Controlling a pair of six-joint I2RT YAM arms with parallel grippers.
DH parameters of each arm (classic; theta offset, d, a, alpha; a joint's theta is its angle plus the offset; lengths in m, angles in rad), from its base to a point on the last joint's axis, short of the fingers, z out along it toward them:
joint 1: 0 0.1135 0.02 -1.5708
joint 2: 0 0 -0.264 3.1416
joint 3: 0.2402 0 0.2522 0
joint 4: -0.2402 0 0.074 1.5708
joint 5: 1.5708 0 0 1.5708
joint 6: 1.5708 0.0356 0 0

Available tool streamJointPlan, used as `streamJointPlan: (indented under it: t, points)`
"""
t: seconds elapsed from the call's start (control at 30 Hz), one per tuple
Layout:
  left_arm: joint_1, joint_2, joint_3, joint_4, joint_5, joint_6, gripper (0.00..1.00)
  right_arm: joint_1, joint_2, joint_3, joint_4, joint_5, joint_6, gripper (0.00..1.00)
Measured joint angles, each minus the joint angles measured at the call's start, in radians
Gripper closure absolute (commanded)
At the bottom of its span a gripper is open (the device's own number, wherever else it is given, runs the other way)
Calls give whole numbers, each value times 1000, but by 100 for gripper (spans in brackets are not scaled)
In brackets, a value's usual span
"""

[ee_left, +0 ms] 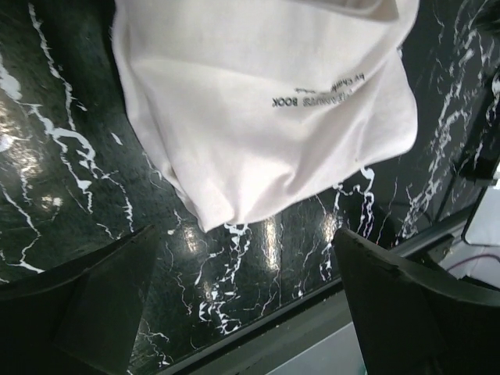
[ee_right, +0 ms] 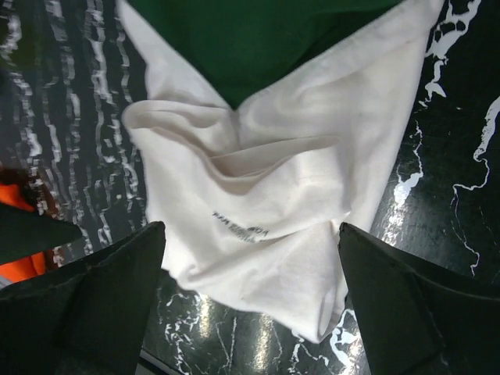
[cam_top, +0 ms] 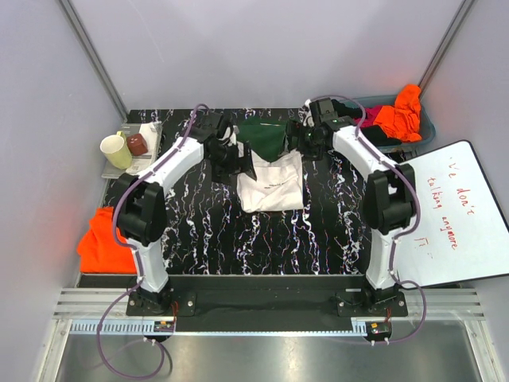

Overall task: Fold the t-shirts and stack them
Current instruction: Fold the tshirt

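Trouble is the lumpy fold: cream shirt at the table's far middle, left gripper and right gripper spread empty above it; a crooked pinch could undo it.

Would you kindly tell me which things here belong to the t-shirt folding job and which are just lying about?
Part of the job:
- cream t-shirt with green sleeves, mid-table
- orange t-shirt, at the table's left edge
- heap of orange, magenta and black shirts in the bin

Just lying about:
- cream mug
- small dark red object beside it
- white board with red writing
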Motion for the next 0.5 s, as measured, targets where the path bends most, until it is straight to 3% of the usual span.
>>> streamJointPlan:
  t: [0.03,0.07,0.1,0.13,0.17,0.5]
  points:
    - [-2,-10,-16,7,16,6,11,0,-31,-10,6,-3,1,6]
    - [-3,-18,-31,13,31,10,26,0,-61,-18,10,-10,2,34]
    - [-5,-25,-45,19,44,15,99,0,-84,-24,14,-17,2,63]
    - [-6,-28,-58,25,55,17,100,0,-114,-35,28,-40,6,89]
    - [-7,-28,-70,32,69,18,100,0,-129,-40,33,-57,2,100]
    - [-30,11,-159,113,156,17,100,6,-127,-261,65,-201,74,100]
